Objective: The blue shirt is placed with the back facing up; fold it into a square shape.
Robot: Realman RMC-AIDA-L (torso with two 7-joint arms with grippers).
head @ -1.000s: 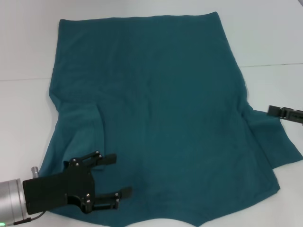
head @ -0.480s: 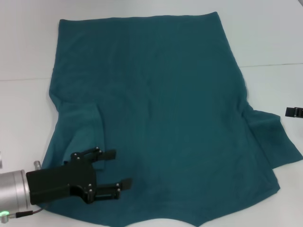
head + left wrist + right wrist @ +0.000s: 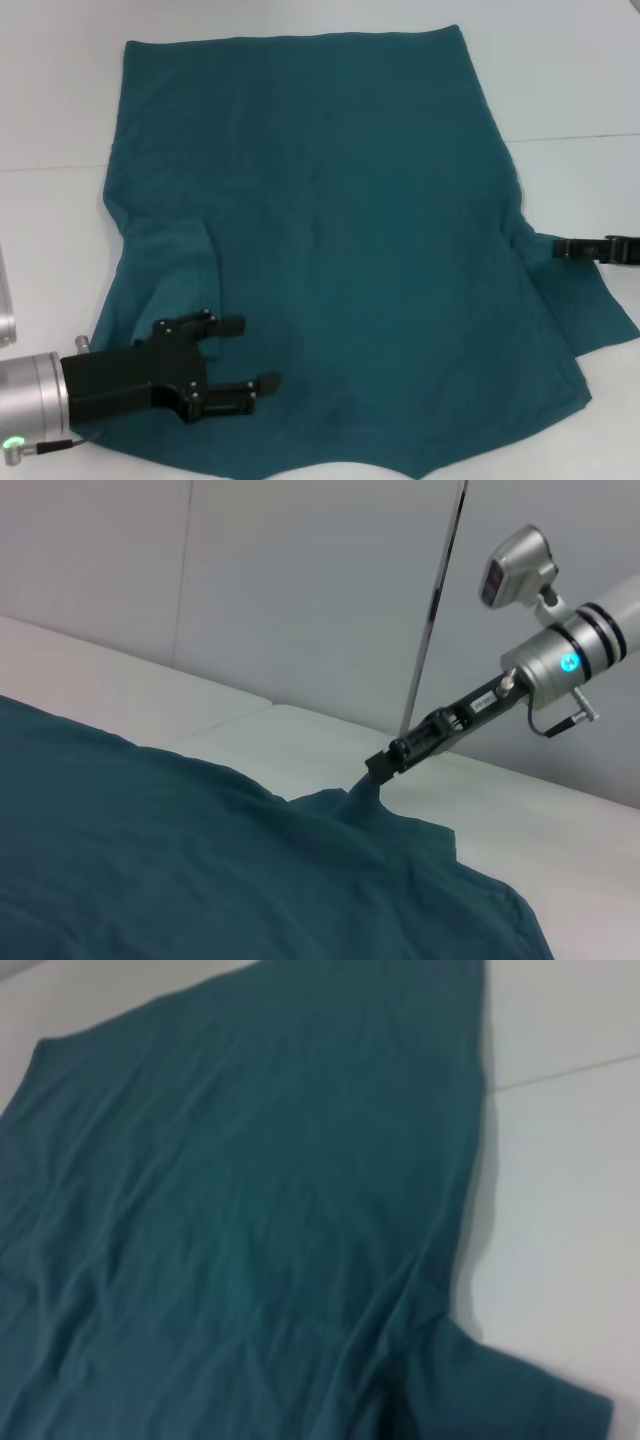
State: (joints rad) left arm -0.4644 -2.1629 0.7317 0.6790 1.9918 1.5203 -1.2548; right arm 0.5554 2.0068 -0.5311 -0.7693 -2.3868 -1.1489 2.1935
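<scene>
1. Teal-blue cotton: the blue shirt (image 3: 330,250) lies spread flat on the white surface (image 3: 570,90), plain side up, covering most of its middle and reaching almost to the near edge.
2. Straight hem edge points at the surface's far edge; sleeves sit toward the near corners.
3. Sleeve on the left side is folded inward onto the body, leaving a ridge of cloth; sleeve on the right side lies out flat toward the right edge.
4. Left tool (image 3: 238,355) is low over the shirt near the near-left corner, beside the folded sleeve. Fingers spread apart, nothing between them.
5. Right tool (image 3: 562,248) comes in from the surface's right edge, tip at the right sleeve where it joins the body.
6. In the left wrist view the right tool (image 3: 378,768) meets a raised peak of cloth at the shirt's edge. Can't tell from any view whether its fingers are pinching the fabric.
7. Right wrist view shows only the shirt's wrinkled back and sleeve seam against the surface.
</scene>
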